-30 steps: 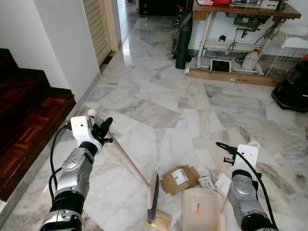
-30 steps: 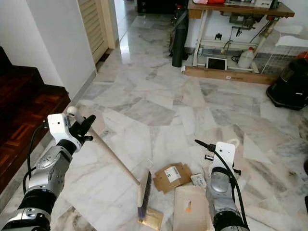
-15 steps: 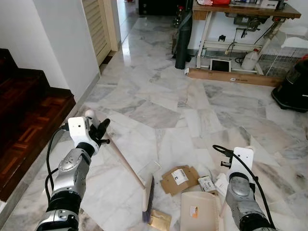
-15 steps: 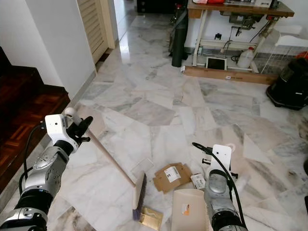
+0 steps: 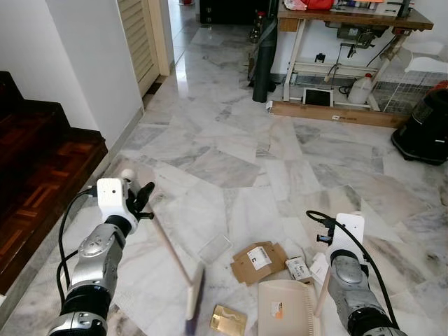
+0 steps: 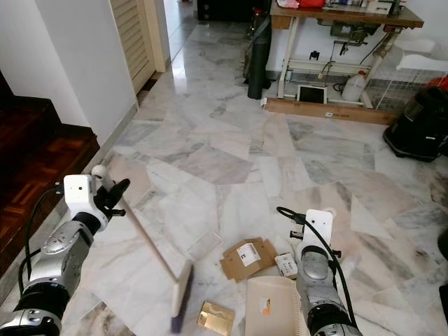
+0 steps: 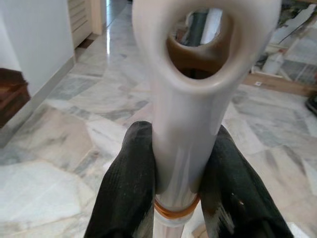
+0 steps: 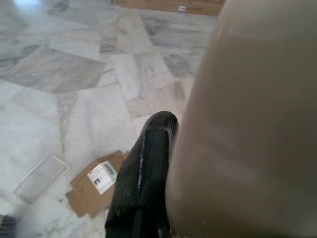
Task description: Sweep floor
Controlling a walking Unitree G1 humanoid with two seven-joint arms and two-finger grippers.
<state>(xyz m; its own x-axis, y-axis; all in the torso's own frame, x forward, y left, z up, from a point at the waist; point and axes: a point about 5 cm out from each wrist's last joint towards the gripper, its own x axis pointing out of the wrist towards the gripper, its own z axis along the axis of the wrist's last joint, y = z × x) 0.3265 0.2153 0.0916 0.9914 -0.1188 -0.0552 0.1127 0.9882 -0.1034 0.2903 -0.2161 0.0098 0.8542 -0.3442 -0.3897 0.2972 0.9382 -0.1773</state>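
Gripping the broom (image 5: pixel 171 257) high on its handle, our left pincer (image 5: pixel 137 201) gains reach to drag the head away from the cardboard scrap (image 5: pixel 260 260); our right pincer (image 8: pixel 148 163) clamps the dustpan (image 5: pixel 287 308) (mouth low on the floor) beside it.

We hold our left gripper (image 5: pixel 138 201) higher, fingers clamped; our right gripper (image 8: pixel 148 163) stays low, grasping.

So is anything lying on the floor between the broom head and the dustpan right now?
Yes. A small gold packet lies on the marble between the broom head and the dustpan. The cardboard piece sits just beyond that path, and the clear plastic piece is farther out.
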